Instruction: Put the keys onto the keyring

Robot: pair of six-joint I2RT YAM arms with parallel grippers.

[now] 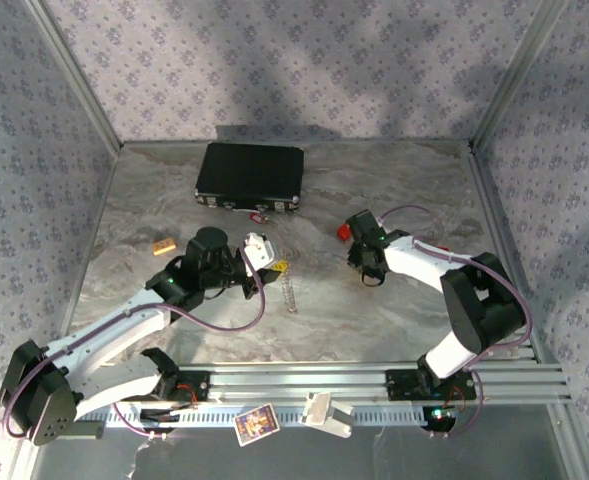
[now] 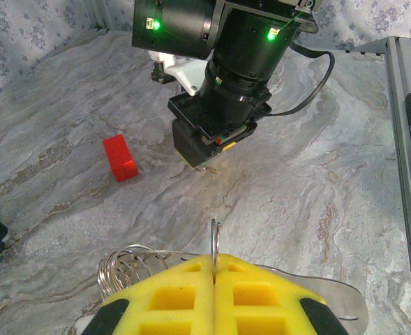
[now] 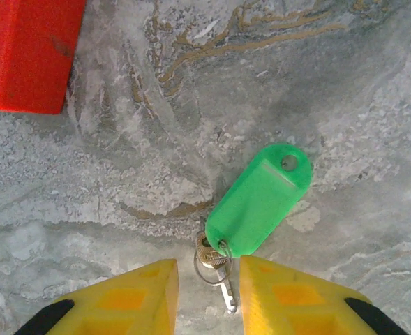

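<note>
My left gripper (image 2: 214, 259) is shut on the keyring (image 2: 215, 237), whose thin silver ring stands edge-on between the yellow fingers. A wire coil (image 2: 120, 271) and a pale curved band (image 2: 334, 287) show beside them. From above, the left gripper (image 1: 261, 256) is left of centre with the chain (image 1: 289, 290) trailing on the table. My right gripper (image 3: 208, 269) is open, low over the table. Its yellow fingers straddle a small metal key (image 3: 214, 257) on a green plastic tag (image 3: 261, 199) without pinching it. The right gripper (image 1: 362, 255) is at mid-table.
A red block (image 3: 27, 52) lies just beyond the key, also in the top view as the red block (image 1: 343, 232). A black case (image 1: 251, 175) sits at the back, a small wooden block (image 1: 164, 246) at the left. Cage walls surround the table.
</note>
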